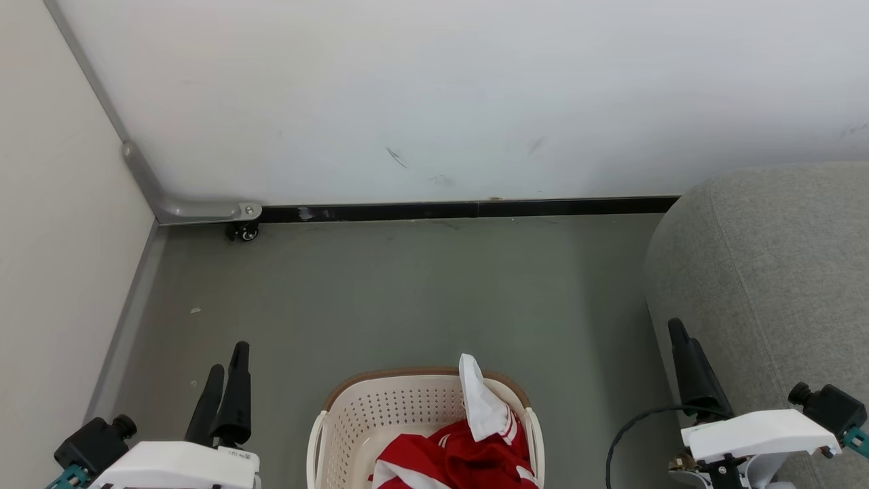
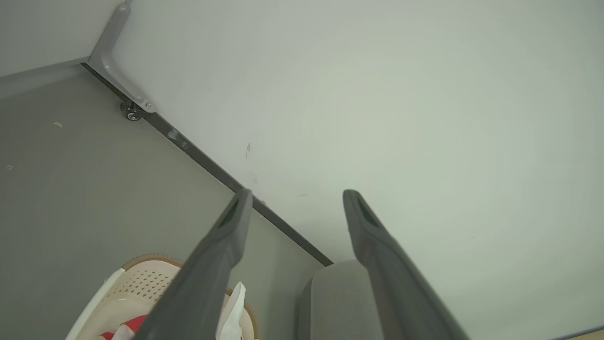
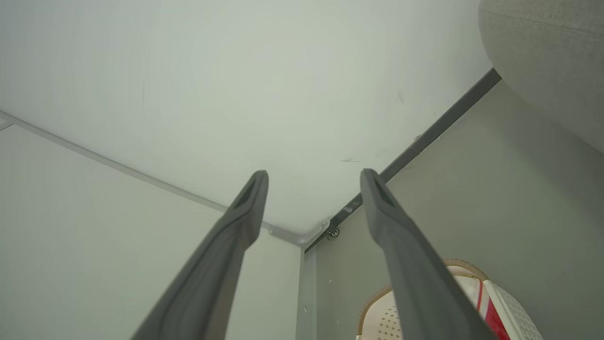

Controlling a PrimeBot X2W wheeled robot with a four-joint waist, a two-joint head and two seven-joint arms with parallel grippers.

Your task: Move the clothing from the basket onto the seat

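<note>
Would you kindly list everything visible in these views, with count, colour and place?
basket: one, cream with brown rim, on the floor, bottom centre of the head view.
clothing: count unclear, red and white, in the basket, a white part above the rim.
seat: one, grey, right of the basket.
back wall: one, white, with black skirting.
caster: one, black, far left corner.
left gripper: one, dark fingers, open, lower left.
right gripper: one, dark fingers, open, beside the seat.

Red-and-white clothing (image 1: 461, 455) heaped in cream basket (image 1: 380, 414) beside grey seat (image 1: 781, 272).
</note>
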